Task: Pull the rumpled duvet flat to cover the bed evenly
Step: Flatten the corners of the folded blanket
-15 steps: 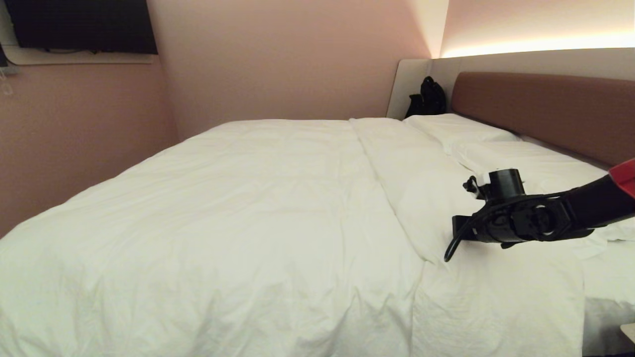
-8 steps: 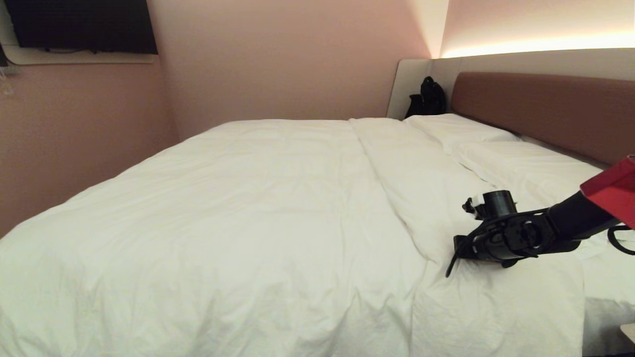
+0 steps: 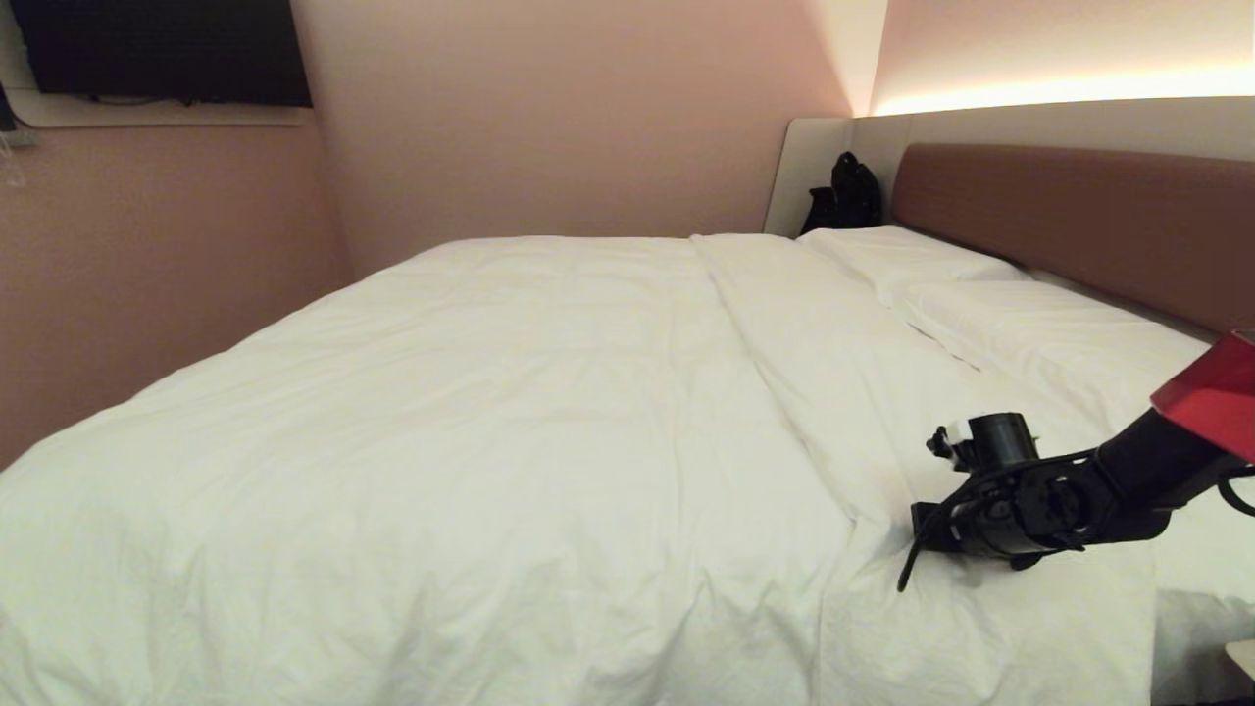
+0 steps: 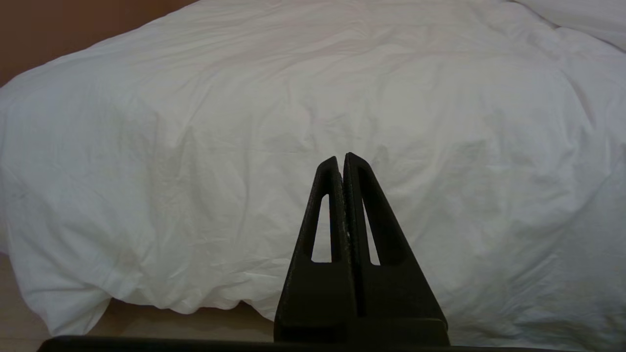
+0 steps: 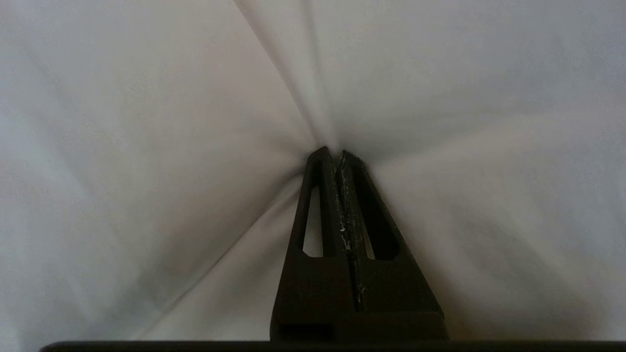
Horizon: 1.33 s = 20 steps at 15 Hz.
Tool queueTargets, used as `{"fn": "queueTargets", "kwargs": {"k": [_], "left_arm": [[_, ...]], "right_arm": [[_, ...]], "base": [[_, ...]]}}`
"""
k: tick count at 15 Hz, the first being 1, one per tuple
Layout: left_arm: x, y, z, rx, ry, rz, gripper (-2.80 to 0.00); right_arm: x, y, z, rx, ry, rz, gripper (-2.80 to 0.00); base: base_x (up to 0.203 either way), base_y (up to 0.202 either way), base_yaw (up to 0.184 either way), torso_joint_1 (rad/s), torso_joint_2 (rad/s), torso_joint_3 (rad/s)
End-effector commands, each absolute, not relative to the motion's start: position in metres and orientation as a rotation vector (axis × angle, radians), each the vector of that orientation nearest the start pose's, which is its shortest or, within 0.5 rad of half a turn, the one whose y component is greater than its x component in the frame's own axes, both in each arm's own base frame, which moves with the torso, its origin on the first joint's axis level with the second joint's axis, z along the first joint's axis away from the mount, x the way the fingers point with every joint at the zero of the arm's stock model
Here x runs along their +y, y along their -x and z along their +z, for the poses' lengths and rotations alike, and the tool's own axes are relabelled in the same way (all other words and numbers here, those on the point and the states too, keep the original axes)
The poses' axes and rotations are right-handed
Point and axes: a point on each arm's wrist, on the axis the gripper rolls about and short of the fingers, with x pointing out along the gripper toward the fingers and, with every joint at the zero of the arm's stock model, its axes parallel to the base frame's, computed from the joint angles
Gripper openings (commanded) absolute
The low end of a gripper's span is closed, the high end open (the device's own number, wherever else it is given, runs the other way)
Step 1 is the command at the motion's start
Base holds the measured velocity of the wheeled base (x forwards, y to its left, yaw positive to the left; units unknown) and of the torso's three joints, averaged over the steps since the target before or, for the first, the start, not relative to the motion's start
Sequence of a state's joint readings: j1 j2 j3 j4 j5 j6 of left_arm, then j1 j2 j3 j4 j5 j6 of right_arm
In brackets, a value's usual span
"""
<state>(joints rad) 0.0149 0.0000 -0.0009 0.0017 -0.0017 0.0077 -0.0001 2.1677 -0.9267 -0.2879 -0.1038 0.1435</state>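
Duvet [image 3: 490,422] spread across bed [image 3: 1079,206], near edge hanging over the side, fold ridge running toward pillows [image 3: 980,304]. Right gripper [image 5: 336,152] pressed into duvet by that ridge, fingers together, cloth puckered at tips; pinch not confirmed. Left gripper [image 4: 341,159] closed, empty, facing duvet's hanging edge.

text: none readable; labels: none; brands: none; numbers: none; signs: none
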Motion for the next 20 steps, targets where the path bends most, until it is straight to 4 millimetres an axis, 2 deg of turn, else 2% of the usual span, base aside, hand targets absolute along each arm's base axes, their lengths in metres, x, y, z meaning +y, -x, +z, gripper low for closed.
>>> {"fn": "queueTargets", "kwargs": {"k": [1, 20], "left_arm": [[0.000, 0.023, 0.075, 0.002, -0.008, 0.014, -2.80], [0.000, 0.023, 0.076, 0.001, -0.008, 0.014, -2.80]], "right_arm": [[-0.004, -0.351, 0.026, 0.920, -0.087, -0.169, -2.80], [-0.004, -0.301, 0.053, 0.921, -0.077, -0.153, -2.80]], "base": [[0.000, 0.000, 0.000, 0.000, 0.00, 0.000], [0.000, 0.000, 0.000, 0.000, 0.00, 0.000]]}}
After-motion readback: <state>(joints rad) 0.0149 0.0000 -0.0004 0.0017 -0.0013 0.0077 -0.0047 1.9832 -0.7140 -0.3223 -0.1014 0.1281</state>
